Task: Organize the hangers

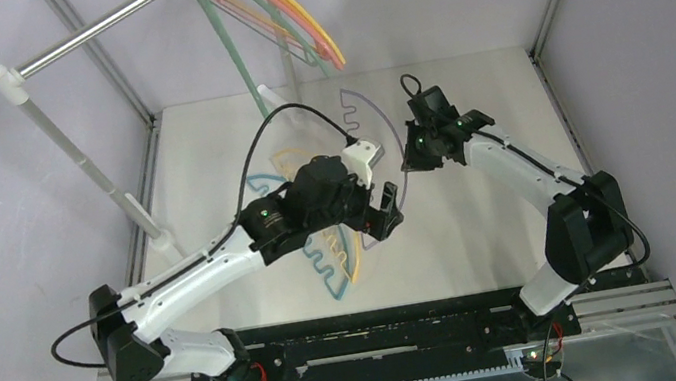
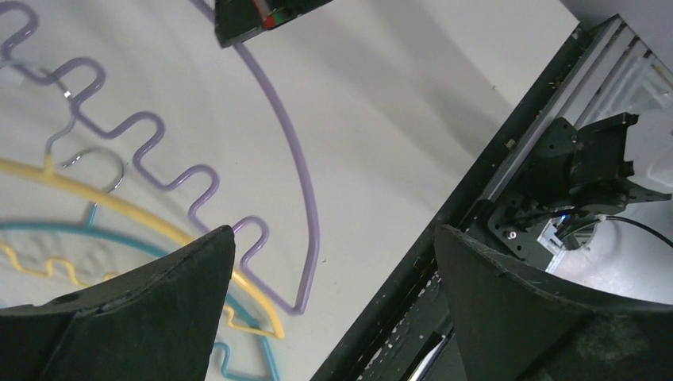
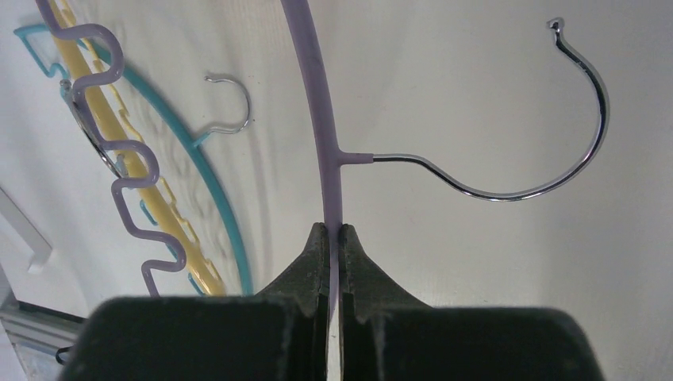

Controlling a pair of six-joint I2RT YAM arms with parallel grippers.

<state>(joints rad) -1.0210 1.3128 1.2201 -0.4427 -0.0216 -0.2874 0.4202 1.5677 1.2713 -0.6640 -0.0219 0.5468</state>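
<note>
My right gripper [image 3: 334, 232] is shut on the arch of a purple wavy-edged hanger [image 3: 317, 95], just below its wire hook [image 3: 555, 159]. In the top view the right gripper [image 1: 407, 158] holds this purple hanger [image 1: 378, 106] at mid table. My left gripper [image 1: 390, 213] is open and empty, close beside it. In the left wrist view its gripper [image 2: 333, 238] hangs over the purple hanger's lower end [image 2: 298, 159]. A yellow hanger [image 2: 119, 206] and a teal hanger [image 2: 79, 230] lie on the table under the left arm. Several green, orange and yellow hangers [image 1: 288, 16] hang on the rail.
The silver rail [image 1: 107, 23] crosses the back left on white posts [image 1: 75, 149]. A black frame bar [image 2: 476, 198] runs along the table's near edge. Grey walls close in both sides.
</note>
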